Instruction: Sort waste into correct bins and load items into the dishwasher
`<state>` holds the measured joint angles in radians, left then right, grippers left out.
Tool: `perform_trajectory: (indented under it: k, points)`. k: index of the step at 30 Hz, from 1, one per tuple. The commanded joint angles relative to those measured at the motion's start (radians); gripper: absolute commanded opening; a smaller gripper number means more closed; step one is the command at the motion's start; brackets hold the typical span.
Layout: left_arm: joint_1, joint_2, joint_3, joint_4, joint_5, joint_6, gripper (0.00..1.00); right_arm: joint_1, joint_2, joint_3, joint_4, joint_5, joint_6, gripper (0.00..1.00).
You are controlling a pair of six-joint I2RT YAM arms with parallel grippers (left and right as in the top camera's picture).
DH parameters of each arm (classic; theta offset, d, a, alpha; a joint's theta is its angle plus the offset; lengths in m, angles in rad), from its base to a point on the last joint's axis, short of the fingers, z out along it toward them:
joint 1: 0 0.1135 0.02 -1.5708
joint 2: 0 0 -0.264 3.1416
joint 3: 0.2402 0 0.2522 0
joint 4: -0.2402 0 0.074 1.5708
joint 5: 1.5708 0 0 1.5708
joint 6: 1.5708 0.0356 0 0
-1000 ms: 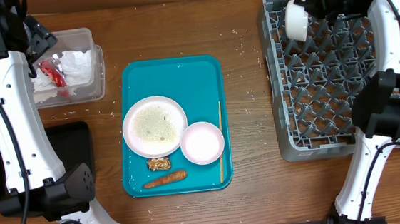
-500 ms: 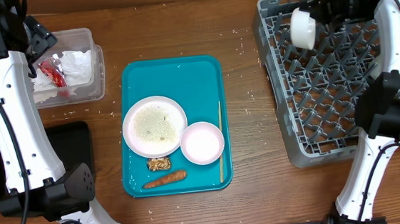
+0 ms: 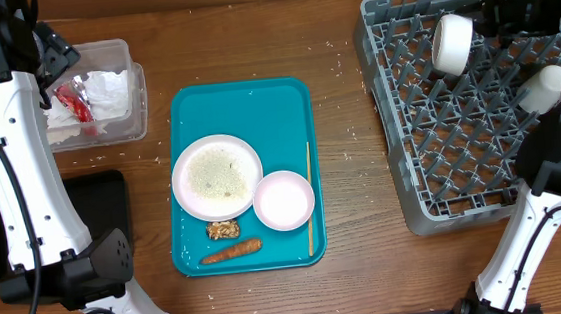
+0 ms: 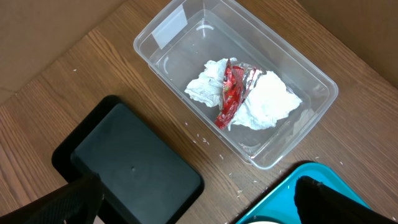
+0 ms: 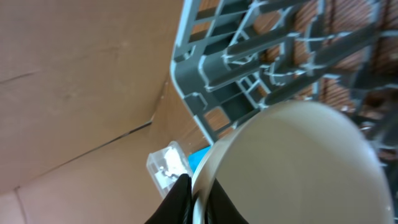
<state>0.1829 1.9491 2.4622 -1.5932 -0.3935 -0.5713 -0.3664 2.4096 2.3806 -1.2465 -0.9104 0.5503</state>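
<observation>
Nearest the robot, on the teal tray [image 3: 241, 105], lie one carrot [image 3: 232, 251] and one brown food lump [image 3: 223, 229], with one wooden stick [image 3: 311, 212] along the tray's right edge. Just beyond them are one pink bowl [image 3: 284, 199] and one plate [image 3: 217, 175] covered in rice. To the left sits one black tray [image 4: 130, 165], with nothing in it where it shows. Beyond it is one clear tub [image 4: 311, 78], holding one red wrapper [image 4: 231, 93] and white napkin [image 4: 267, 102]; whether that is one wad or two I can't tell. The left gripper [image 4: 202, 202] hangs above these two bins with its jaws wide and nothing in them. On the right, the grey dish rack [image 3: 442, 164] sits skewed. At its far side the right gripper [image 3: 486, 28] is clamped on the rim of one of the two cups [image 3: 452, 43], held on its side over the pegs. If let go like that, I think it would roll or jam sideways. Pressing down could also shove the rack.
</observation>
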Motion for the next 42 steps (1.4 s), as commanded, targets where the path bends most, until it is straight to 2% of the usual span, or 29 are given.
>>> perform_trajectory:
  k: [1, 6, 11, 18, 20, 27, 31, 33, 36, 39, 42]
  points:
    - [-0.007, 0.01, 0.0, 0.0, -0.005, -0.012, 1.0, -0.027, -0.008, 0.002, -0.015, 0.116, -0.006, 0.1]
    - [-0.007, 0.01, 0.0, 0.0, -0.005, -0.012, 1.0, -0.048, -0.008, 0.004, -0.024, 0.128, -0.006, 0.15]
    - [-0.007, 0.01, 0.0, 0.0, -0.005, -0.012, 1.0, -0.082, -0.018, 0.037, -0.043, 0.154, -0.006, 0.27]
    - [-0.007, 0.01, 0.0, 0.0, -0.005, -0.012, 1.0, -0.13, -0.059, 0.198, -0.18, 0.397, -0.008, 0.35]
    - [-0.007, 0.01, 0.0, 0.0, -0.005, -0.012, 1.0, -0.134, -0.071, 0.313, -0.263, 0.498, -0.008, 0.39]
    - [-0.007, 0.01, 0.0, 0.0, -0.005, -0.012, 1.0, -0.1, -0.078, 0.568, -0.422, 0.617, -0.067, 0.4]
    - [-0.007, 0.01, 0.0, 0.0, -0.005, -0.012, 1.0, -0.045, -0.077, 0.597, -0.447, 0.619, -0.137, 0.4]
    - [-0.007, 0.01, 0.0, 0.0, -0.005, -0.012, 1.0, -0.001, -0.077, 0.571, -0.447, 0.659, -0.143, 0.34]
    - [-0.007, 0.01, 0.0, 0.0, -0.005, -0.012, 1.0, 0.053, -0.076, 0.507, -0.447, 0.748, -0.144, 0.2]
    - [-0.007, 0.01, 0.0, 0.0, -0.005, -0.012, 1.0, 0.116, -0.077, 0.37, -0.446, 0.798, -0.143, 0.05]
    - [-0.007, 0.01, 0.0, 0.0, -0.005, -0.012, 1.0, 0.144, -0.077, 0.265, -0.446, 0.817, -0.143, 0.04]
